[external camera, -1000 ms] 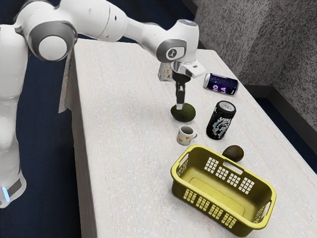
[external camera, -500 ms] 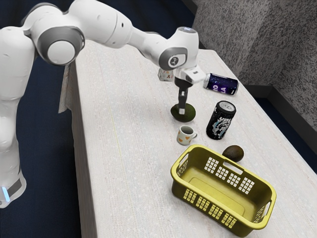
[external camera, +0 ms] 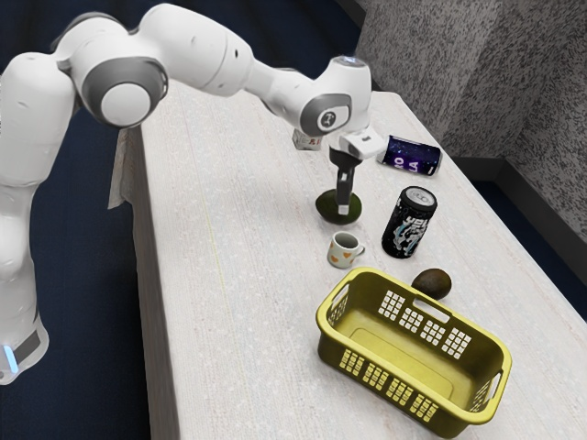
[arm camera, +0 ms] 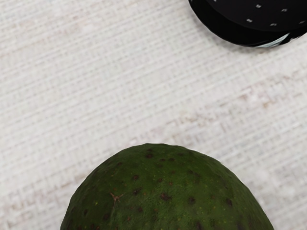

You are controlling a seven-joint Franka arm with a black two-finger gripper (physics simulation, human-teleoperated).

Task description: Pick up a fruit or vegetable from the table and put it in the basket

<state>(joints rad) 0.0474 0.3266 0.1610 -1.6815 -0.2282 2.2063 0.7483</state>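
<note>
Between avocado [external camera: 326, 207] and yellow basket [external camera: 390, 356] stands a mug [external camera: 342, 251], black can [external camera: 406, 227] nearby.

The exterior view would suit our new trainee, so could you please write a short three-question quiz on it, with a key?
1. True or false: the mug stands outside the basket.
2. Which thing is the gripper at? a) the basket; b) the large green avocado; c) the mug.
3. Fill in: the black can stands upright, while the purple can lies on its ____.

Key: 1 true; 2 b; 3 side.
</note>
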